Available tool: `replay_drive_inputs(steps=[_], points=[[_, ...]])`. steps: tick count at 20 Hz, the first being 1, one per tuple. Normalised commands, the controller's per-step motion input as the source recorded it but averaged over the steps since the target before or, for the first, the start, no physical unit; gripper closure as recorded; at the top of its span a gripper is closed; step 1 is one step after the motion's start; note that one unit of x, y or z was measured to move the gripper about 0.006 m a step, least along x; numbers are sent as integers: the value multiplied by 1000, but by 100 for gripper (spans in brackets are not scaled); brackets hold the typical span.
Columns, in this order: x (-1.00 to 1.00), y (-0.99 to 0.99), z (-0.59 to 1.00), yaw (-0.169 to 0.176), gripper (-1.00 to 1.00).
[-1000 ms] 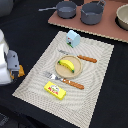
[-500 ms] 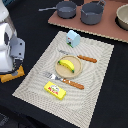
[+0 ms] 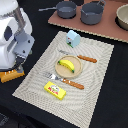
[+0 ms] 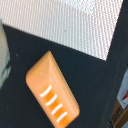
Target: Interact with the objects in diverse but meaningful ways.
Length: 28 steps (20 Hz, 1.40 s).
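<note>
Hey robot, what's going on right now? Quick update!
Gripper above the bread loaf, jaws open. Loaf on dark tabletop beside the placemat. Banana untouched on its plate. Nothing in the way.

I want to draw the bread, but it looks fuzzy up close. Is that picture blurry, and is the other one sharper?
Yes: in the wrist view the bread loaf has soft edges and the placemat weave smears; the exterior view is a bit sharper but grainy, with the banana clear and the loaf partly hidden under the arm.
</note>
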Motion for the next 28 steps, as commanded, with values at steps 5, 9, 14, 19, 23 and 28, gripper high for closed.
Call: replay_drive_inputs(steps=[5, 9, 14, 19, 23, 28], points=[[928, -152, 291, -78, -100], [924, -191, 224, -77, -100], [839, -290, 108, -82, -100], [753, -179, 16, -58, -100], [651, -102, -21, -45, -100], [493, -33, -89, -15, -100]])
